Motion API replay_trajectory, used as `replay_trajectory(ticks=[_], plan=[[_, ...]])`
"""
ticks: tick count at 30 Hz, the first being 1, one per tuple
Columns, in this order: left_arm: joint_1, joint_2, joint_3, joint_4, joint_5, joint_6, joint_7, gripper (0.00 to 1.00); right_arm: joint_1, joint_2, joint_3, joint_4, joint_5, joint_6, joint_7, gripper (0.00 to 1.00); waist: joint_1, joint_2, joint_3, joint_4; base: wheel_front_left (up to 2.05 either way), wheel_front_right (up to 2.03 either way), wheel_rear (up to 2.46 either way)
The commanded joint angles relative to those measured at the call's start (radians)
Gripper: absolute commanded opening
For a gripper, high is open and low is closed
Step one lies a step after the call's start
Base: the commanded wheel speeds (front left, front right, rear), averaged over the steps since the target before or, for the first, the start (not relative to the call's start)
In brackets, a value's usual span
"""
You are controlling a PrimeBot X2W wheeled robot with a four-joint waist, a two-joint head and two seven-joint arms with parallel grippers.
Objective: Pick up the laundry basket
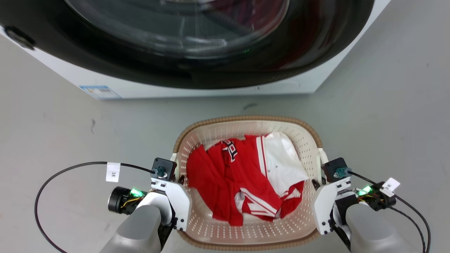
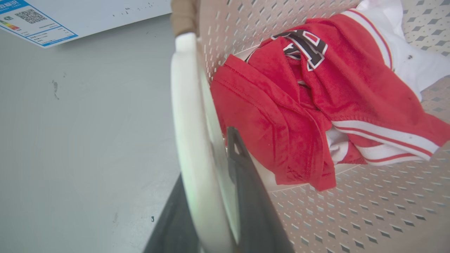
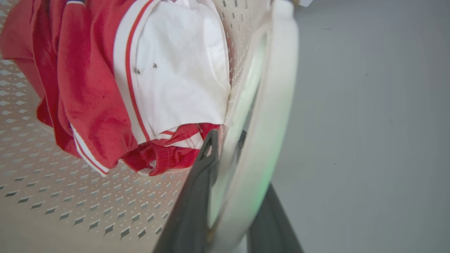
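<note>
Laundry basket (image 1: 246, 119): set on the floor (image 1: 52, 140), near side of the washing machine (image 1: 175, 92), garments (image 1: 246, 175) inside. Side handles were clamped by left pincer (image 2: 207, 158) and right pincer (image 3: 226, 137), evidently so that a level lift could be made.

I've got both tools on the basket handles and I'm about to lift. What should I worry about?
1. The left tool and right tool each clamp one thin, smooth handle of the laundry basket. Uneven lifting may tilt it or let a handle slip.
2. The red and white garment bunches right beside the right tool's inner finger and might snag.
3. The washing machine stands close ahead, and a forward swing could hit it.
</note>
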Motion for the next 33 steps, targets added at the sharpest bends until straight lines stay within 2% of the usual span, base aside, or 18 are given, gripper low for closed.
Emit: replay_trajectory(ticks=[1,6,12,25,33], plan=[[0.005,-0.057,-0.029,-0.019,-0.010,-0.026,0.008,0.00,-0.005,0.051,0.040,-0.017,0.011,0.017,0.009,0.00,0.0001,0.0000,-0.053,0.011,0.00,0.00,0.00],[0.021,-0.056,-0.062,-0.022,-0.068,-0.026,0.062,0.00,0.004,0.053,0.095,-0.022,0.061,0.017,0.053,0.00,0.0001,0.0000,-0.109,0.011,0.00,0.00,0.00],[0.053,-0.029,-0.130,-0.046,-0.163,-0.026,0.148,0.00,0.015,0.053,0.170,-0.014,0.125,0.017,0.096,0.00,0.0001,0.0000,-0.209,0.008,0.00,0.00,0.00],[0.132,0.003,-0.233,-0.061,-0.292,-0.026,0.232,0.00,0.098,0.050,0.274,-0.013,0.234,0.017,0.161,0.00,0.0001,0.0000,-0.387,-0.005,0.00,0.00,0.00],[0.167,0.017,-0.289,-0.076,-0.366,-0.026,0.293,0.00,0.125,0.050,0.331,-0.011,0.294,0.017,0.196,0.00,0.0001,0.0000,-0.441,-0.018,0.00,0.00,0.00]])
